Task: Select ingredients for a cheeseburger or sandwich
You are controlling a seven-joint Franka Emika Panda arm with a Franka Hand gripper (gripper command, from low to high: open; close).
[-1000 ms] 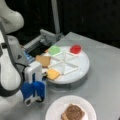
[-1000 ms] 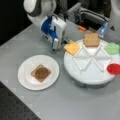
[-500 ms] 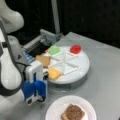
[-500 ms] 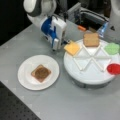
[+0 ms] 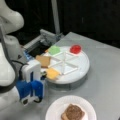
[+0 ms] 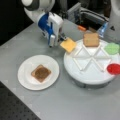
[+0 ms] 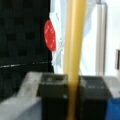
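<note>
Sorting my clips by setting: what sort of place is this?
Likely a robot lab bench: a gripper holding a toy cheese square, a white divided tray, and a perforated black board under the grey table.

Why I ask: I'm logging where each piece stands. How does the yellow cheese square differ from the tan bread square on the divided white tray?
The yellow cheese square is clamped edge-on in the gripper at the divided white tray's rim; the tan bread square lies free in a compartment. The cheese is yellow and looks thin; the bread is tan-brown and looks thicker. Both are flat squares, neither yet on the white paper plate.
</note>
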